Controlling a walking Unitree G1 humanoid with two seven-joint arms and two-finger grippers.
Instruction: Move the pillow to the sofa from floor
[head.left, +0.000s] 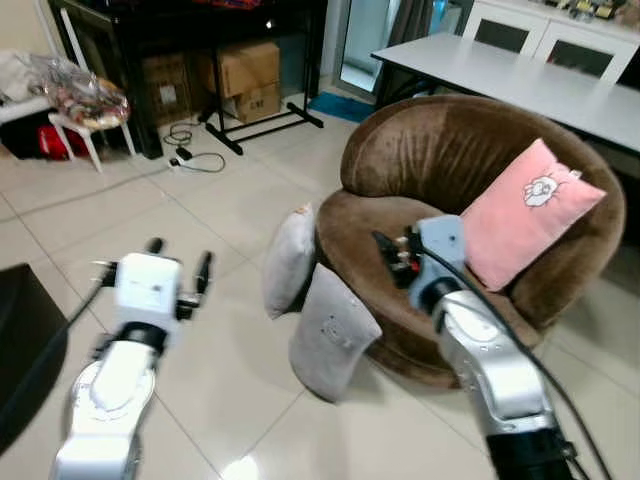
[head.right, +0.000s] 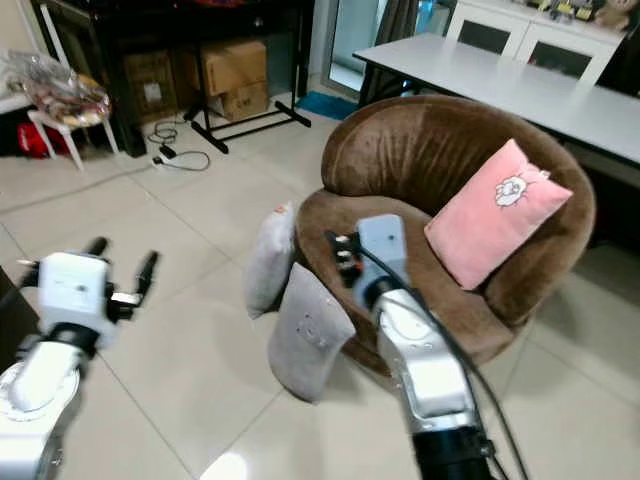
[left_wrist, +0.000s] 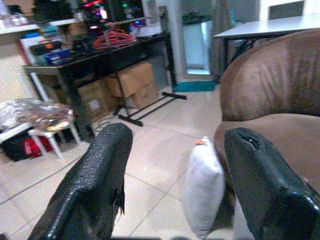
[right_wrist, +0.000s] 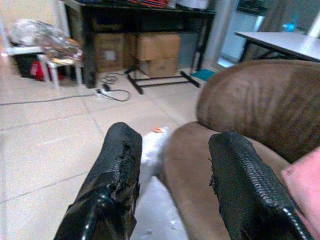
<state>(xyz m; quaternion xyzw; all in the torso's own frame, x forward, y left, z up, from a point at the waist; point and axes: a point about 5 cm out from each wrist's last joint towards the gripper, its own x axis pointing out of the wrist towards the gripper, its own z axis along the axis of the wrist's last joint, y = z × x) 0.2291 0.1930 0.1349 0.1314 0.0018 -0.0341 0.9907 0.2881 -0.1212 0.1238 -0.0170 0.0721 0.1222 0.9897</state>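
Note:
Two grey pillows stand on the tiled floor, leaning against the front of a round brown sofa (head.left: 440, 150): a nearer pillow (head.left: 330, 335) and a farther pillow (head.left: 288, 260). A pink pillow (head.left: 525, 215) rests against the sofa's back cushion. My left gripper (head.left: 180, 255) is held open above bare floor, left of the pillows; in its wrist view the farther pillow (left_wrist: 202, 187) stands between the fingers (left_wrist: 100, 185). My right gripper (head.left: 390, 250) is open over the sofa's front edge, right of the pillows.
A black table (head.left: 180, 20) with cardboard boxes (head.left: 245, 75) under it stands at the back, with a cable (head.left: 190, 150) on the floor before it. A white stool (head.left: 80, 125) holds a plastic bag. A white table (head.left: 520, 75) runs behind the sofa. A dark object (head.left: 20, 350) sits at my left.

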